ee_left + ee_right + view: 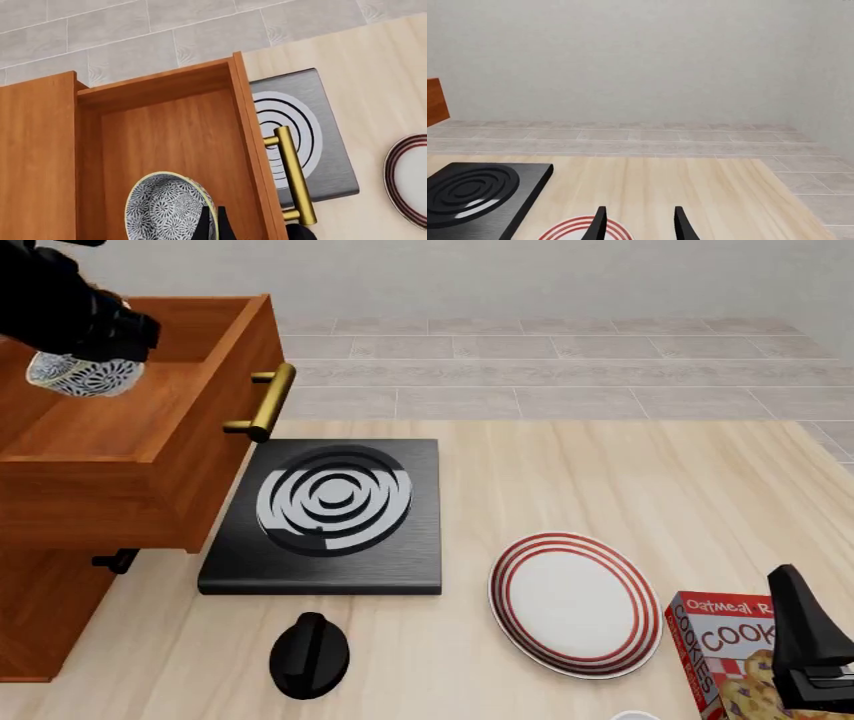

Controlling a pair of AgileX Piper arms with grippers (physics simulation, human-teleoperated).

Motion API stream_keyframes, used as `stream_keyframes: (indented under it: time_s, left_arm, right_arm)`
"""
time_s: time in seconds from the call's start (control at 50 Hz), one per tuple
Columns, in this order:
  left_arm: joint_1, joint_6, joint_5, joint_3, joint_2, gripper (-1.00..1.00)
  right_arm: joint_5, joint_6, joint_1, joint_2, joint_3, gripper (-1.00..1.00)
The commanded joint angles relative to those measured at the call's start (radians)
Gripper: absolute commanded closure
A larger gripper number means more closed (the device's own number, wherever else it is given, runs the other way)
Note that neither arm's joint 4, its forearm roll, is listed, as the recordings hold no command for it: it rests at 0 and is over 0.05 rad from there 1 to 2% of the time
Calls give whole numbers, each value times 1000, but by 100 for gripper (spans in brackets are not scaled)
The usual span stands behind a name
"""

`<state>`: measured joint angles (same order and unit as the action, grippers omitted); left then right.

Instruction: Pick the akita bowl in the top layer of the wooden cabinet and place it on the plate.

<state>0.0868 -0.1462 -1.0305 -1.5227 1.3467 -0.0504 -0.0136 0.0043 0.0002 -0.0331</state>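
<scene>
Net-patterned akita bowl [170,210], rim pinched between the closed fingers of the left gripper [213,227], hangs just above the floor of the pulled-out top layer [167,145] of the wooden cabinet [54,610]. Plate [574,605] lies toward 4 o'clock in the front view. Step in hand: lift-out. Next move calls for clearing the drawer front and brass handle [293,175]. Right gripper [639,225] hovers open, idle.

Front view: high, facing forward over the counter [601,480]. Left wrist: close above the open drawer [173,145]. Right wrist: low, facing the wall. All share the stove [334,510].
</scene>
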Motion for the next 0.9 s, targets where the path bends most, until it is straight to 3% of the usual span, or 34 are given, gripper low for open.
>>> stream_keyframes:
  time_s: [0.02, 0.4, 0.74, 0.9]
  left_arm:
    - [4, -7, -22, -61, -14, 100]
    - [53, -4, -62, -179, -14, 100]
    - [157, 45, -65, -253, 3, 100]
    - [205, 65, -84, -334, 27, 100]
  right_arm:
    - [0, -1, 0, 0, -2, -100]
    - [0, -3, 0, 0, -4, -100]
    - [1, -6, 1, 0, -5, -100]
    - [0, -7, 1, 0, -5, -100]
